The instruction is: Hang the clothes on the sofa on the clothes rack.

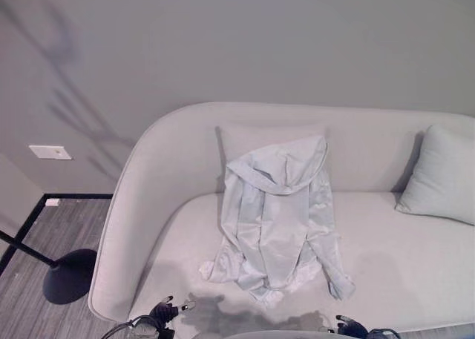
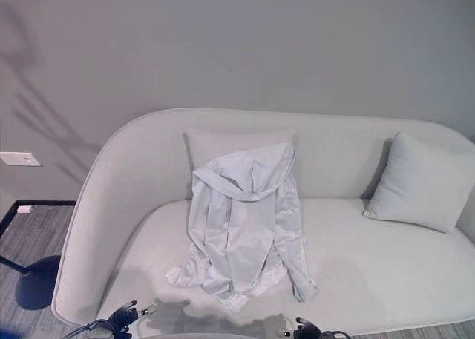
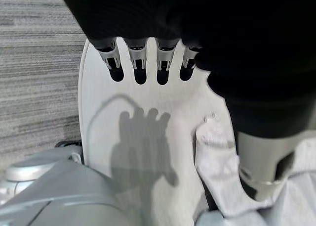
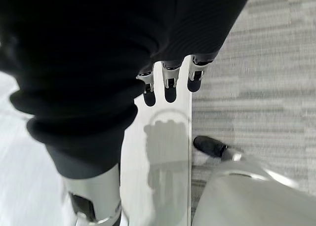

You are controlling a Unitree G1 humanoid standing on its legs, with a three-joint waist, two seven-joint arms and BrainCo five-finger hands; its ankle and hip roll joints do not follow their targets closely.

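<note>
A pale hooded jacket (image 1: 278, 216) lies on the light grey sofa (image 1: 171, 146). Its hood leans on a back cushion and its hem spreads over the seat. My left hand (image 1: 162, 312) hangs low over the sofa's front edge, left of the jacket's hem and apart from it. In its wrist view the fingers (image 3: 138, 60) are straight and hold nothing, and a fold of pale cloth (image 3: 217, 159) lies by the thumb. My right hand (image 1: 349, 326) is low at the front edge, below the jacket's right sleeve. Its fingers (image 4: 170, 85) are straight and empty over the seat.
A loose grey cushion (image 1: 441, 176) leans in the sofa's right corner. On the grey plank floor at the left stands a black round base (image 1: 70, 274) with a slanting black pole. A white wall plate (image 1: 50, 152) sits on the grey wall.
</note>
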